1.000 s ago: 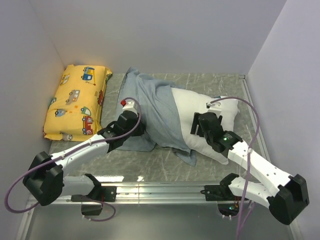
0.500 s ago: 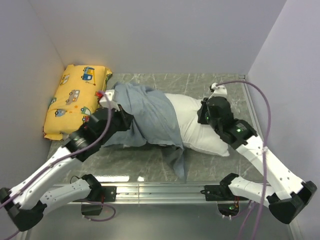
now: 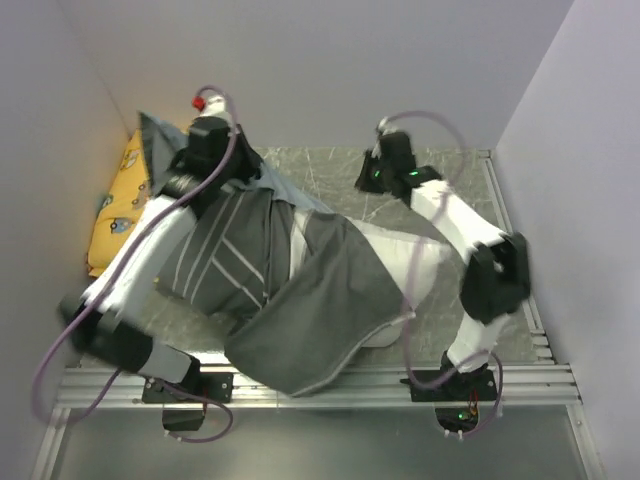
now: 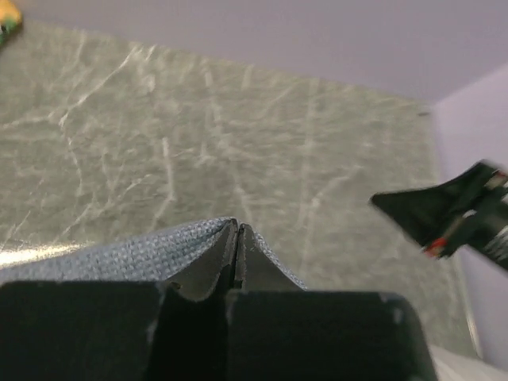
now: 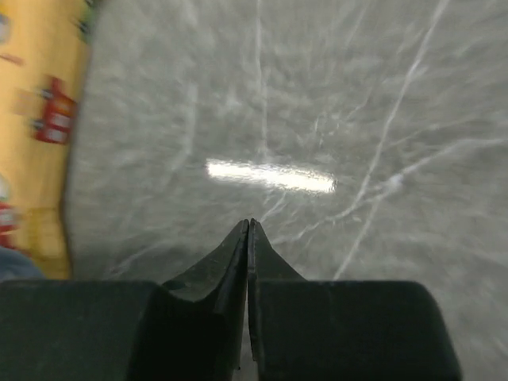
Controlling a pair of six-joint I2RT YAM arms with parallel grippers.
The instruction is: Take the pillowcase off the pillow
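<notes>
Clamping a fold of the large dark grey, white-striped fabric pillowcase (image 4: 119,254), my left fingers (image 4: 237,228) are shut on its paler blue-grey inside, high in the far-left corner. The cloth drapes from there down and right toward the near edge. The big plump white pillow (image 3: 395,250) lies to their right, long axis left-right on the grey marbled counter (image 3: 330,170). Its right end is bare, its left end under cloth; can't tell if it's free. My right fingers (image 5: 249,226) are pressed together on nothing, over bare counter behind the pillow and nearer to it. The walls and the yellow cartoon-car cushion (image 3: 120,200) crowd the left; I judge the open room is upward and near-side.
</notes>
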